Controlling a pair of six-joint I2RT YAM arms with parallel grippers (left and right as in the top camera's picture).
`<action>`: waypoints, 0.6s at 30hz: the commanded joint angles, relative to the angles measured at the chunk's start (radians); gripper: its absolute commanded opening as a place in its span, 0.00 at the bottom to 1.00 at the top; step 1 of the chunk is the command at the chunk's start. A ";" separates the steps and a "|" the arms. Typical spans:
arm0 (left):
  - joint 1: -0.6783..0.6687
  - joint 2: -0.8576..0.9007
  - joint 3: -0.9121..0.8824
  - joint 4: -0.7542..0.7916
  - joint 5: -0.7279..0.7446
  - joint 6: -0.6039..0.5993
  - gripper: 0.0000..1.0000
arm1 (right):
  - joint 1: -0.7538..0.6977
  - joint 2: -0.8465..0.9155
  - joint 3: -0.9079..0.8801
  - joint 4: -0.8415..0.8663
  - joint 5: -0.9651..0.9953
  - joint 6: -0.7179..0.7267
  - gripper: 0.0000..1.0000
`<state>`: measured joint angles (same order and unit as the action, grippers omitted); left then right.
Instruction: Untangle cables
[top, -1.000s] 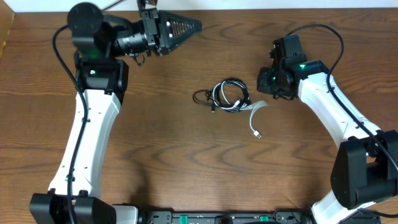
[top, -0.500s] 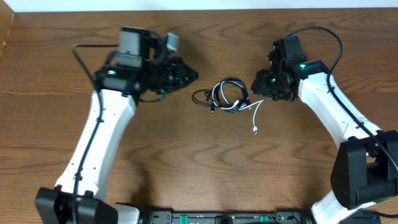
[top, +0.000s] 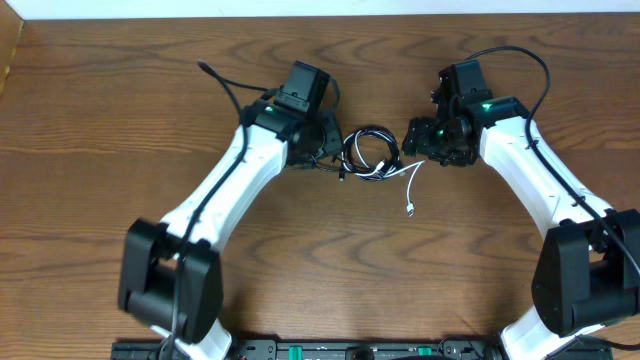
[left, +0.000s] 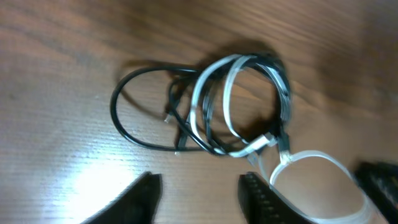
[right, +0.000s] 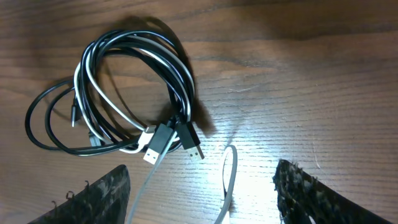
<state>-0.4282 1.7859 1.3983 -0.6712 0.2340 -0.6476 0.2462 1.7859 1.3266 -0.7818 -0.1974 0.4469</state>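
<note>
A thin black cord and a thin white cord lie coiled together mid-counter, light, limp and probably slippery. The left fingers at nine o'clock and the right fingers at three o'clock hang spread and empty. The best hold looks like the white tail trailing toward five o'clock.

No legible text, labels or numbers anywhere
</note>
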 joint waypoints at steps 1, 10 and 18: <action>-0.002 0.075 0.010 0.016 -0.043 -0.100 0.69 | 0.001 -0.018 0.008 -0.006 0.011 -0.003 0.71; -0.021 0.219 0.010 0.038 -0.037 -0.125 0.78 | 0.003 -0.018 0.006 -0.016 0.011 -0.003 0.71; -0.033 0.248 0.010 0.062 -0.037 -0.126 0.77 | 0.003 -0.018 0.006 -0.015 0.011 -0.003 0.71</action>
<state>-0.4526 2.0293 1.3987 -0.6178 0.2104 -0.7631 0.2462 1.7859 1.3266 -0.7940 -0.1928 0.4469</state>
